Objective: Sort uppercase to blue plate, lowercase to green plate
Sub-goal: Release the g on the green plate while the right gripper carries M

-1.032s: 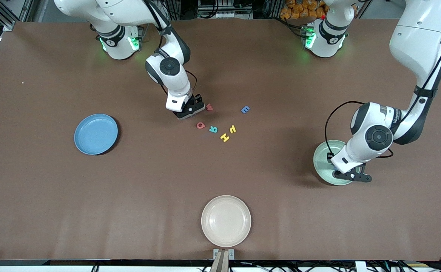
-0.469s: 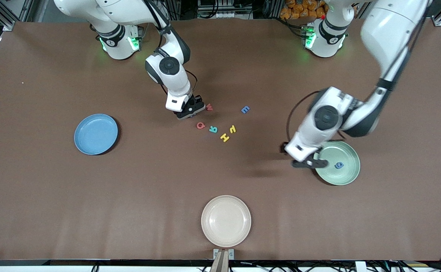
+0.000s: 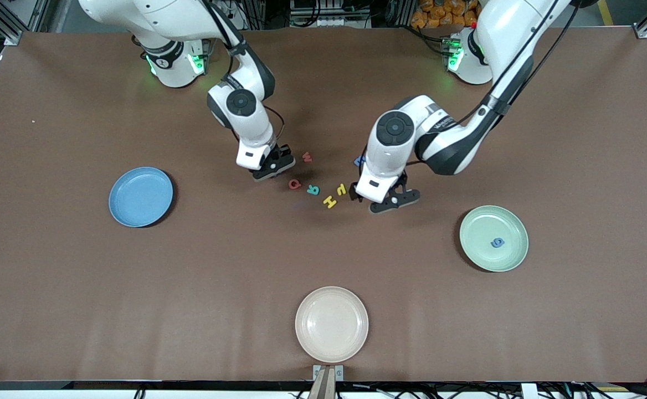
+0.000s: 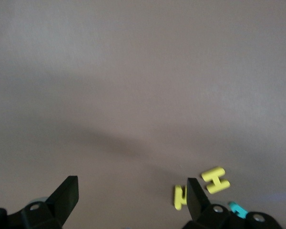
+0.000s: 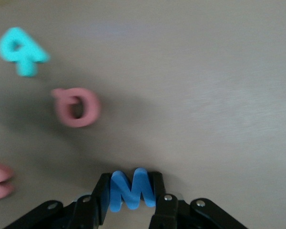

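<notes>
1. Blue plate (image 3: 140,197): lying flat toward the right arm's end of the table, with nothing seen in it.
2. Right gripper (image 3: 272,166): just above the table beside the letter cluster, fingers (image 5: 158,191) pinching the blue W (image 5: 131,189) upright between them.
3. Red Q (image 3: 294,183), teal R (image 3: 313,189), yellow H (image 3: 330,201): lying flat in a loose row near the table's middle, each apart from its neighbour, the H nearest the front camera.
4. Small red w (image 3: 307,158): lying flat farther from the front camera than the Q.
5. Curved yellow n (image 3: 342,189): just beside the H, toward the left arm's end.
6. Cream plate (image 3: 332,323): close to the table edge nearest the front camera, with nothing seen in it.
7. Left gripper (image 3: 389,200): over bare table just beside the curved n, fingers (image 4: 66,193) spread wide, nothing between them.
8. Blue letter (image 3: 358,160): mostly hidden by the left arm, shape not told.
9. Green plate (image 3: 493,238): toward the left arm's end of the table, carrying the blue g (image 3: 498,242).
</notes>
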Action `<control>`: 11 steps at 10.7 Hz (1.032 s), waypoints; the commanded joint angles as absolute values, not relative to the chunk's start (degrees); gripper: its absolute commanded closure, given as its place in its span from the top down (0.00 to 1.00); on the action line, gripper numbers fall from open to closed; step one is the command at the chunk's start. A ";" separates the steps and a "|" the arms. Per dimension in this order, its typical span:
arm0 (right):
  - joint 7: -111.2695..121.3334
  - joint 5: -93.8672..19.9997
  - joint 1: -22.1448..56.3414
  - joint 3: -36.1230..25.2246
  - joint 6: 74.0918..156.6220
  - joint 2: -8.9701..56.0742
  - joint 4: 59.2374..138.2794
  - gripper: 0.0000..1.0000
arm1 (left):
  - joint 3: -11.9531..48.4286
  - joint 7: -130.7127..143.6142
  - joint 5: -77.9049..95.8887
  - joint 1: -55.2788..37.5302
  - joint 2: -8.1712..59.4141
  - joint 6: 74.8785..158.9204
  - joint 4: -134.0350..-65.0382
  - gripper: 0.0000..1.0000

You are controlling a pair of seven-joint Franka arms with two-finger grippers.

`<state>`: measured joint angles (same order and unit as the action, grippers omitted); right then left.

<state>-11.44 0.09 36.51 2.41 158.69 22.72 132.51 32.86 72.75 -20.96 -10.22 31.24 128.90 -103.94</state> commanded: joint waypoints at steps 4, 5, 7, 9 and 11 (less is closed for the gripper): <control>6.20 -0.18 21.39 2.99 142.67 15.66 130.26 0.25 | 32.34 77.87 -20.83 -15.81 37.43 128.76 -100.82 1.00; 10.76 -0.18 18.14 2.81 140.38 15.12 129.73 0.25 | 32.34 77.78 -22.22 -16.52 39.27 128.76 -98.90 1.00; 21.30 -0.18 10.50 2.81 139.40 14.85 129.64 0.25 | 32.34 77.78 -25.30 -16.96 42.00 130.15 -98.17 1.00; 32.03 -0.18 3.02 2.81 138.44 14.85 129.64 0.24 | 31.65 78.13 -26.54 -17.75 44.20 133.32 -98.09 0.99; 37.33 0.35 -1.47 2.64 137.20 14.77 129.64 0.24 | 30.77 78.31 -27.42 -18.46 45.17 134.82 -97.82 0.98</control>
